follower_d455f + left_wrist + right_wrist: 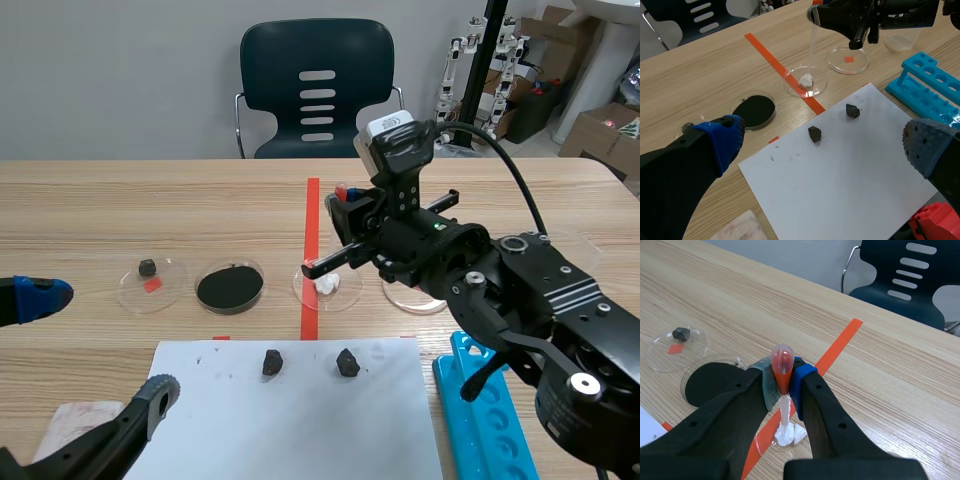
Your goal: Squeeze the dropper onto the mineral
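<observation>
right wrist view: the right gripper (782, 385) pinches the clear plastic dropper (782, 360) by its orange-red bulb, tip right over the white mineral lump (790, 436) in the clear round dish (352, 290) mid-table. i'd squeeze slowly, keeping the stem upright. the left gripper (825, 142) sits spread, near left.

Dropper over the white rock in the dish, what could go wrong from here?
1. The dropper's tip looks right at, maybe touching, the white rock; any further descent could shove the rock or slide the shallow dish.
2. The right gripper pinches the dropper low on its red bulb, which sticks out above the fingers; a hard squeeze might pop it upward or flood the dish.
</observation>
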